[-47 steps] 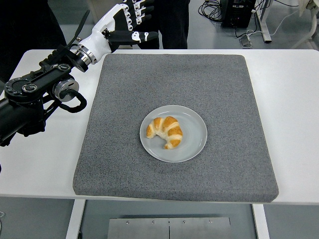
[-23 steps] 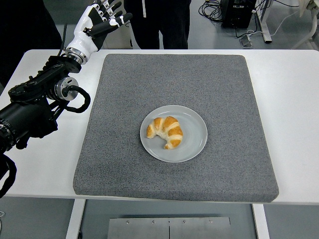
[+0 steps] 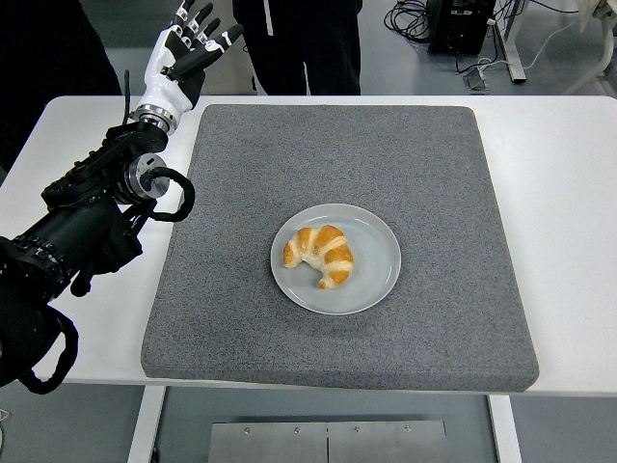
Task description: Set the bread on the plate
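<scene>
Nearest the table's front edge lay the grey mat (image 3: 424,174), spread over most of the white table (image 3: 569,193). On the mat, a little left of its centre, sat the pale round plate (image 3: 381,256), and the bread (image 3: 320,256), a golden croissant with pale stripes, lay on the plate's left half, its curve opening toward the near edge. Nothing touched it.

The left arm (image 3: 87,217) came in from the lower left and ran up along the mat's left border, over the bare table. Its left hand (image 3: 178,63) stood at the far left corner of the mat, raised above the table's back edge, palm turned toward the right. The white and black fingers (image 3: 201,21) were spread and pointed upward, holding nothing. The bread lay well apart from those fingers, nearer the camera and to their right, with a wide stretch of bare mat between them.

Behind the table's far edge stood a person in dark clothing (image 3: 299,43), just beside the raised fingertips on their right. Cables (image 3: 415,19) lay on the floor farther back.
</scene>
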Controlling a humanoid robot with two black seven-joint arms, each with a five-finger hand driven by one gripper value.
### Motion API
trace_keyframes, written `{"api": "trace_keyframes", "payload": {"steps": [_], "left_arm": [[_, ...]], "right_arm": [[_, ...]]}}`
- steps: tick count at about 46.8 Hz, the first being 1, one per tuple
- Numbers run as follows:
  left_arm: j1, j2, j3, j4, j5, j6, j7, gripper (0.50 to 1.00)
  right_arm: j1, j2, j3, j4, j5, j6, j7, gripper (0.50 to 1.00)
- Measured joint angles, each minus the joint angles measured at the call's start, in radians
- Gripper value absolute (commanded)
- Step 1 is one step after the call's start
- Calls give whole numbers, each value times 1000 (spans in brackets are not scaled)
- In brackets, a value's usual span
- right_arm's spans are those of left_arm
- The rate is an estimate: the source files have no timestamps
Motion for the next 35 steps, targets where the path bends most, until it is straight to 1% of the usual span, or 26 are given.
{"api": "trace_keyframes", "payload": {"steps": [9,19,27,35], "left_arm": [[4,0,-9,45,-10,0,8,965],[28,2,-72,77,-23,0,11,965],[41,4,-133,82,-23,0,57,965],[53,1,-145,82,-32,0,63,965]], "right_arm": [[5,0,1,2,0,0,0,1000],[9,0,3,7,0,5,0,1000],[9,0,6,7,0,6,0,1000],[9,0,6,7,0,6,0,1000]]}}
